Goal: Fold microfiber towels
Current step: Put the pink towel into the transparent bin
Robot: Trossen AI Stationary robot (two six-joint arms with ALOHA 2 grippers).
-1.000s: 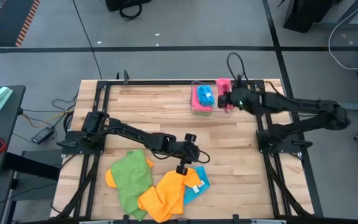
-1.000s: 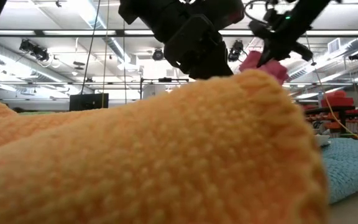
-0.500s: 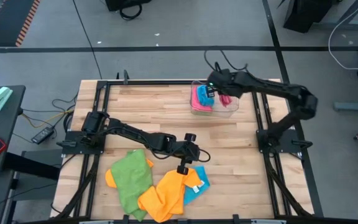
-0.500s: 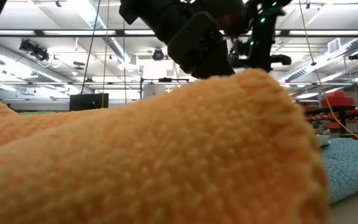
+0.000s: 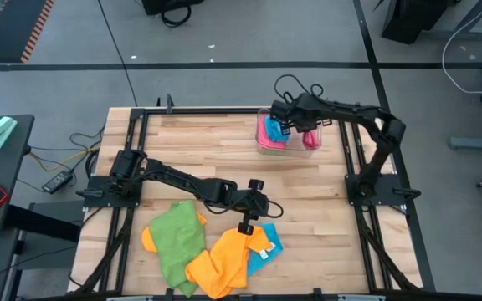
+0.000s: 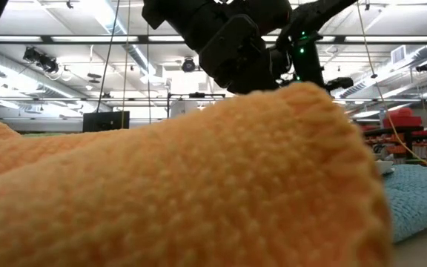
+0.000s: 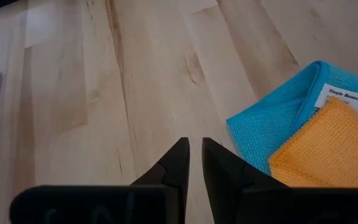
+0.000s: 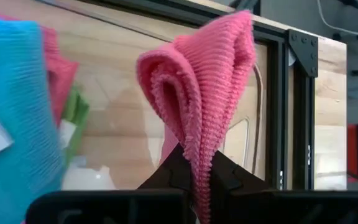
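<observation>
Bare table (image 7: 104,112) lies ahead of the left gripper (image 7: 194,152); blue towel (image 7: 272,127) and orange towel (image 7: 328,146) crowd one side. A clear tray (image 5: 289,134) apparently sits under the right gripper (image 8: 199,168).

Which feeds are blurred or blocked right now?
Low view: the orange towel against the lens fills most of it. Right wrist view: the blue towel is smeared with blur, while the pink towel in the right gripper is sharp. High view: clear, even light.

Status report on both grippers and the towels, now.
Right gripper shut on pink towel, over the clear tray. Left gripper nearly shut, empty, by the blue towel and orange towel. Nothing blocking.
</observation>
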